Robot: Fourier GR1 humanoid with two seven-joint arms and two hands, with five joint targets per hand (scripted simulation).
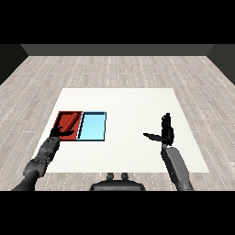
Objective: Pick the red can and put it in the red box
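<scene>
A red can shows on its side in the red tray. The left robot hand (62, 131) reaches over the red tray (69, 118) at centre left, its fingers unclear. The right robot hand (164, 133), lower right, hangs spread apart and holds nothing. The risk: as the can lies just under the left robot hand, a withdrawal could knock it toward the light blue tray (93, 126).
</scene>
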